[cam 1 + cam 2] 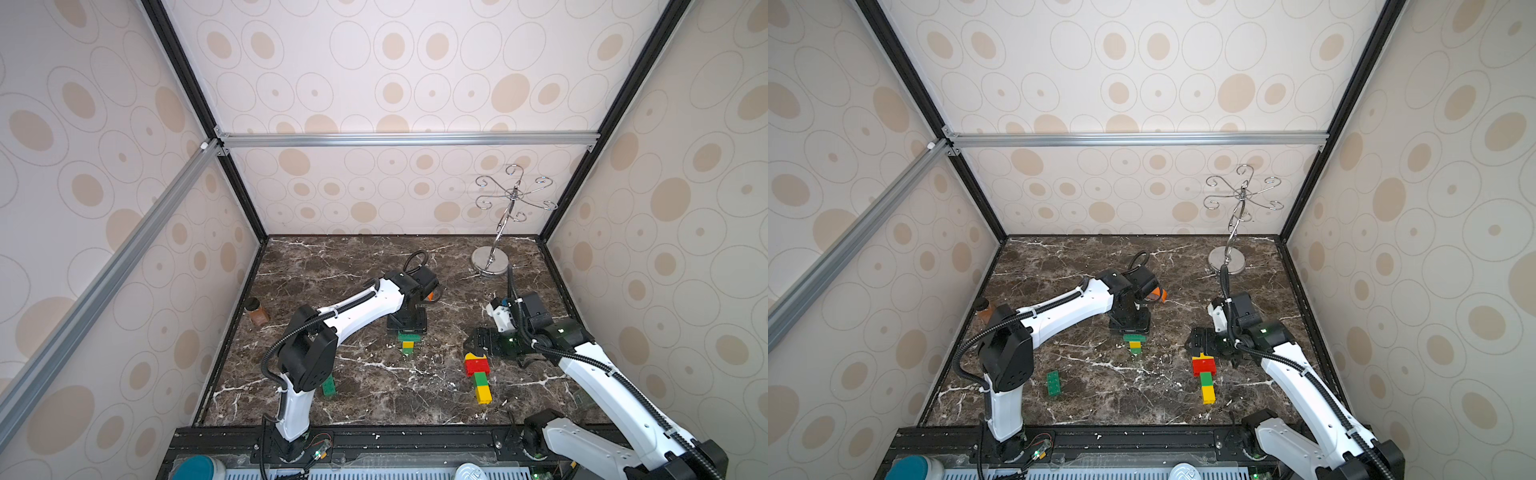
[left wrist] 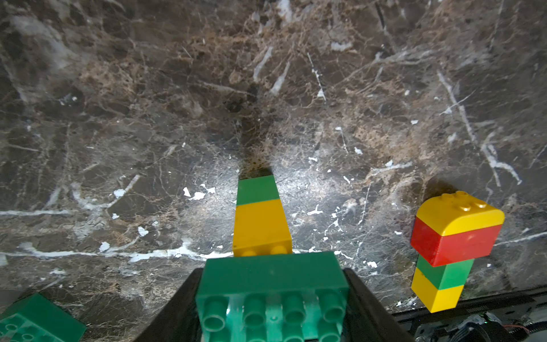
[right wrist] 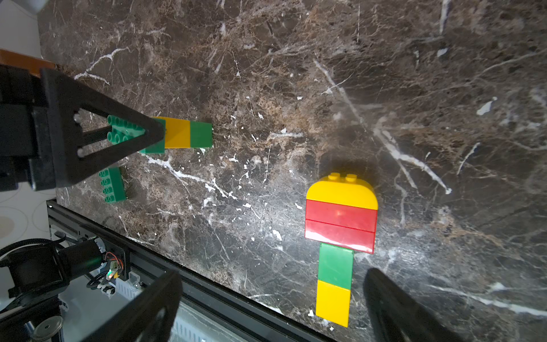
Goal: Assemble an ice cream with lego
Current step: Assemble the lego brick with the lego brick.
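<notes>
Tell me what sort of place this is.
Probably a robot lab cell, not a home: wallpapered panels on an aluminium frame box in a marble-look tabletop, with a left arm and right arm mounted on its front rail.

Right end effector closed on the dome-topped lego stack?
No: in the right wrist view the right end effector stands open, with bare table showing on both sides of the dome-topped lego stack.

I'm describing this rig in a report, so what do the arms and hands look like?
Both the left arm and right arm have white shells with black joints. A ribbed black cable runs along each, tied with white straps. The left hand and right hand have black fingers; a green light glows on the right arm.
</notes>
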`<state>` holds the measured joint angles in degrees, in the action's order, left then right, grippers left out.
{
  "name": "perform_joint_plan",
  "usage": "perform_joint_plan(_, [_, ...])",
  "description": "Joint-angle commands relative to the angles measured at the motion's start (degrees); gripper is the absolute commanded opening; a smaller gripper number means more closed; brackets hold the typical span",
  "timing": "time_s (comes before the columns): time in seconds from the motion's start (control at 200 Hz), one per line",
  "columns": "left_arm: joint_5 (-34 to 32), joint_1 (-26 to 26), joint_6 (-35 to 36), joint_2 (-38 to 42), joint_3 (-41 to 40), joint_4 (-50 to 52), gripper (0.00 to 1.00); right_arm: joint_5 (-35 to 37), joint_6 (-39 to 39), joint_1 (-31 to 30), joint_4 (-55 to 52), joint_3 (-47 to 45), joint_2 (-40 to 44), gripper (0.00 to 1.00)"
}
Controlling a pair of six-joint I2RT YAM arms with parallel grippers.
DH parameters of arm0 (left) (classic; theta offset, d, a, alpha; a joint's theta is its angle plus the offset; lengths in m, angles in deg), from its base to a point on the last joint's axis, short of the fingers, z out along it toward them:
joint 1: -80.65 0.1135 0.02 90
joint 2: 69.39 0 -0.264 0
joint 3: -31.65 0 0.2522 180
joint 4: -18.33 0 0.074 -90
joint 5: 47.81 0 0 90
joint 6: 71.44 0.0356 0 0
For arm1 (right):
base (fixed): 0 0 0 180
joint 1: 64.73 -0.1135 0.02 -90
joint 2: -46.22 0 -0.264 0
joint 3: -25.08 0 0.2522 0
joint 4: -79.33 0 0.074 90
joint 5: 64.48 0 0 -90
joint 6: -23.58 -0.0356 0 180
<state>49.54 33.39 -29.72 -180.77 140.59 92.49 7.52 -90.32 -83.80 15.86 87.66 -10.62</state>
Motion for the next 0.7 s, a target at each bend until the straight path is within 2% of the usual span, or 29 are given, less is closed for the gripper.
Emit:
perform_joint_plan(0.0, [-1.0, -0.3, -0.9, 0.3, 0.8, 1.5, 0.52, 0.2, 0.9, 0.6, -0.3, -0.8, 0.1, 0.99])
perform_joint_plan(0.335, [-2.0, -0.3, -2.0, 0.8, -0.2, 1.1, 0.52, 0.2, 0.7, 0.7, -0.2, -1.1, 0.3, 0.98])
perform_joint_plan(0.695, [0.2, -0.3, -1.1, -0.3, -0.2, 1.6, 0.51, 0.3, 0.9, 0.8, -0.6, -1.1, 0.7, 0.99])
